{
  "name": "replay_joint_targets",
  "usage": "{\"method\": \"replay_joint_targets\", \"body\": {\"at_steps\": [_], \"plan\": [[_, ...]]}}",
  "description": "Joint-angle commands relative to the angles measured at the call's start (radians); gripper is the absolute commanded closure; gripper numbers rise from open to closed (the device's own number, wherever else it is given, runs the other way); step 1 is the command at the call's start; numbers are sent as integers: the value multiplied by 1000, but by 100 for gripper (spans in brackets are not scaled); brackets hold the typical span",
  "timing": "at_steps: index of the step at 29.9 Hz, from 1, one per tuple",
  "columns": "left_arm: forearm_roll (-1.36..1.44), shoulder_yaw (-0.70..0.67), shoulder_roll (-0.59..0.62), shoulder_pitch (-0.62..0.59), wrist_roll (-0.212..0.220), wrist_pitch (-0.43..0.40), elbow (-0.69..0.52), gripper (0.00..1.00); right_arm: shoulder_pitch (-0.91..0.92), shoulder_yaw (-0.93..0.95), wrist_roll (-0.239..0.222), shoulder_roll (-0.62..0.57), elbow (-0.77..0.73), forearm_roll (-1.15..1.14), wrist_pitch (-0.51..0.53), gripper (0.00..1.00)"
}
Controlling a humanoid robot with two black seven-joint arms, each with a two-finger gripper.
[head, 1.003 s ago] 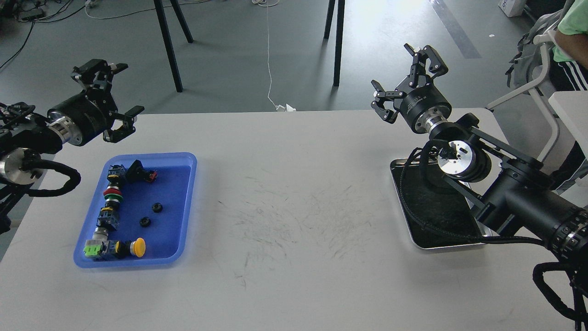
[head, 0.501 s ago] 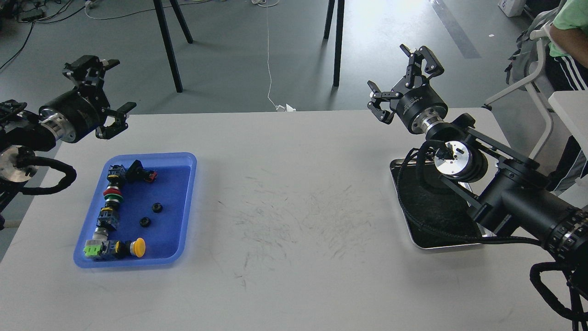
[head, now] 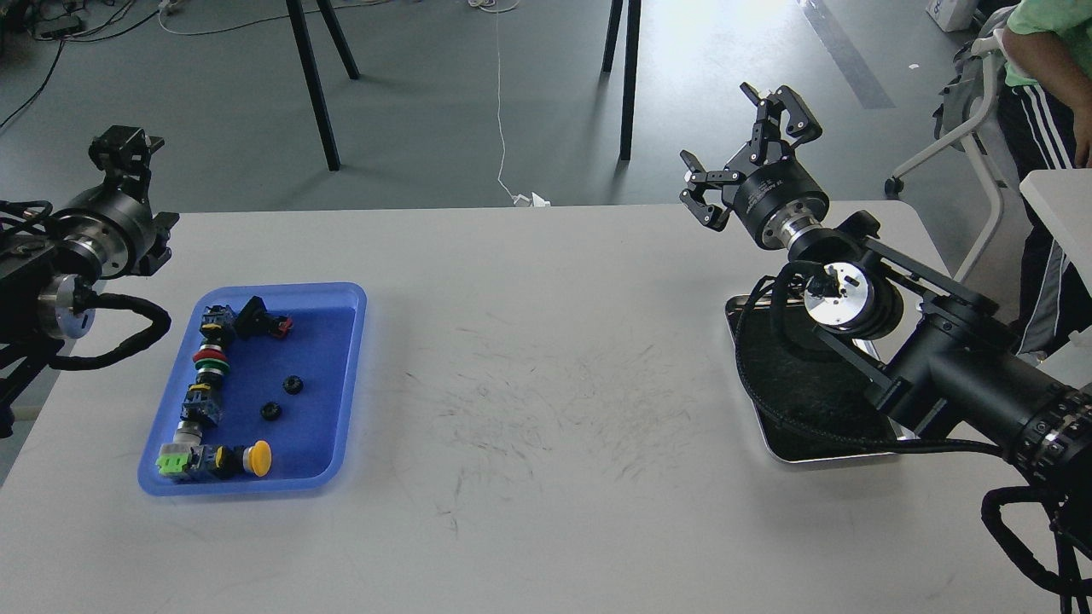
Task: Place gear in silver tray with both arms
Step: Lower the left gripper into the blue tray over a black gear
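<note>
Blue plastic tray (head: 345, 379) near the tabletop's (head: 529, 341) left edge holds two small black gears, one (head: 293, 385) above the other (head: 270, 411), both loose on its floor. A column of pushbutton switches (head: 205, 388) runs down the tray's left side, ending in a yellow mushroom button (head: 256, 458) at its near end.

Silver tray (head: 772, 448) sits by the right edge, well apart from the gears; nothing seen in it, though our right arm (head: 955, 375) and its cable cover much of it.

Our left claw (head: 124, 162) hovers over the far-left corner, seen end-on, so we cannot tell how its fingers stand. Our right claw (head: 746, 149) hangs beyond the far edge, fingers spread wide, holding nothing.

Step judged: nothing picked yet. Next move probably calls for the left claw to come down over a gear and pinch it, then pass it across toward the right side.

In the way: the switches crowd the gears' left side; the gears are small and flat, easy to miss. The right arm overhangs the drop spot. A person (head: 1045, 51) stands at far right, clear of the tabletop.
</note>
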Motion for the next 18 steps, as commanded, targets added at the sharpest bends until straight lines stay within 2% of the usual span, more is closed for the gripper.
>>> {"method": "replay_joint_targets", "body": {"at_steps": [1, 5, 7, 9, 11, 18], "plan": [[6, 13, 28, 1, 21, -86, -101, 2, -1, 0, 0, -2, 1, 0, 0, 1], [93, 140, 74, -41, 68, -90, -152, 2, -3, 2, 0, -5, 2, 0, 0, 1], [170, 208, 86, -74, 73, -90, -172, 2, -3, 3, 0, -5, 2, 0, 0, 1], [227, 245, 149, -110, 84, -90, -224, 2, -4, 3, 0, -5, 2, 0, 0, 1], [280, 269, 213, -127, 90, -88, -266, 3, -4, 3, 0, -3, 1, 0, 0, 1], [481, 400, 278, -168, 82, -81, -365, 7, -3, 2, -2, -9, 1, 0, -2, 1]]}}
